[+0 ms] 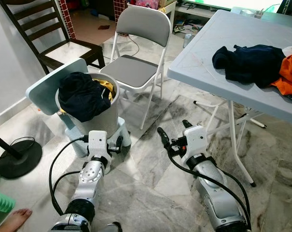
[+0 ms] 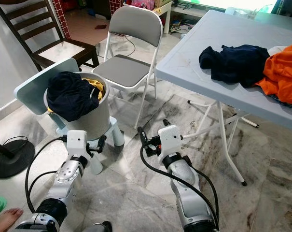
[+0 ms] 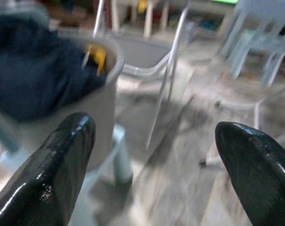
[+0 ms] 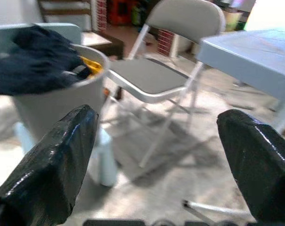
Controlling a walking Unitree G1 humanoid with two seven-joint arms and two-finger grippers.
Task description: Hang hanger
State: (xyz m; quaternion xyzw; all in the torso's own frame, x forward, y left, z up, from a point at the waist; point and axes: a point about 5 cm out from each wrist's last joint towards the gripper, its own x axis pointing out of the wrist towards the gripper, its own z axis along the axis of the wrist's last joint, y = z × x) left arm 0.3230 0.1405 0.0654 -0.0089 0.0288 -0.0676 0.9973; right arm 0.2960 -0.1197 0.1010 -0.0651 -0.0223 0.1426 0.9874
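Note:
My left gripper is open and held low, pointing at a grey laundry bin just ahead of it. A dark navy garment and a bit of yellow cloth spill over the bin's rim. The right gripper is open too, with nothing between its black fingers. It hovers over the marble floor between the bin and the table leg. Another dark garment and an orange one lie on the pale blue folding table to my right.
The bin stands on a pale blue plastic stool. A grey folding chair is behind it and a dark wooden chair at the back left. A black stand base and a person's foot are at my left.

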